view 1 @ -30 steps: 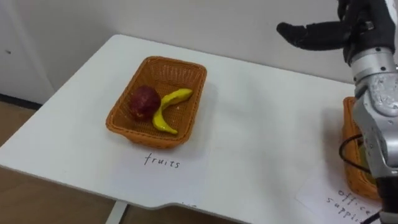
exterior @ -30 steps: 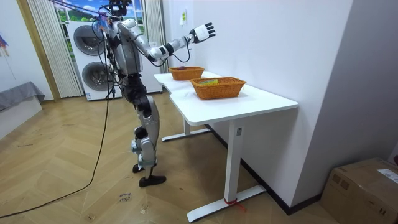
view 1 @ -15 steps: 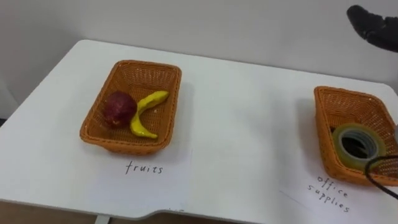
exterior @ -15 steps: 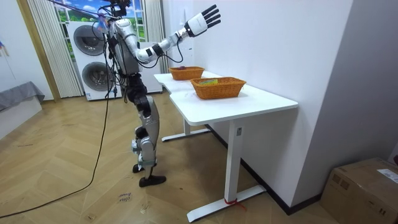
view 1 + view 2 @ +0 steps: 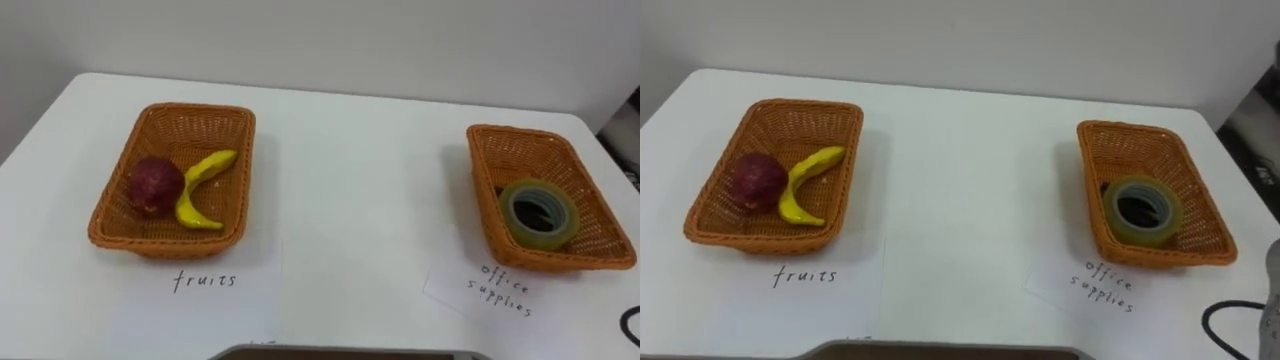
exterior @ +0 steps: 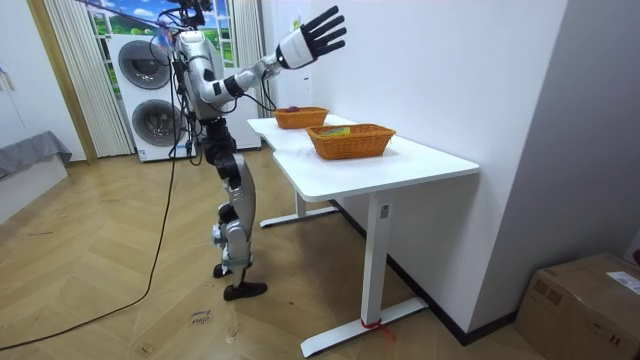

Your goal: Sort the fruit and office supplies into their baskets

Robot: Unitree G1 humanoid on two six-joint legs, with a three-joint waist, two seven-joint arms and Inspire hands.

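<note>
The right hand (image 6: 311, 34) has lifted to head height and drawn back, fingers spread apart and empty. On the white table (image 5: 350, 200), a dark red apple (image 5: 153, 185) and a yellow banana (image 5: 190, 200) lie in the left orange wicker basket (image 5: 190, 108). A clear tape roll (image 5: 540, 212) lies in the right orange wicker basket (image 5: 520, 130).

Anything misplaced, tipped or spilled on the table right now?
Nothing stands out. The banana and red fruit lie in the fruits basket, the tape roll lies in the office supplies basket, and both baskets sit upright on the table. The right robot hand is raised, open and holding nothing.
</note>
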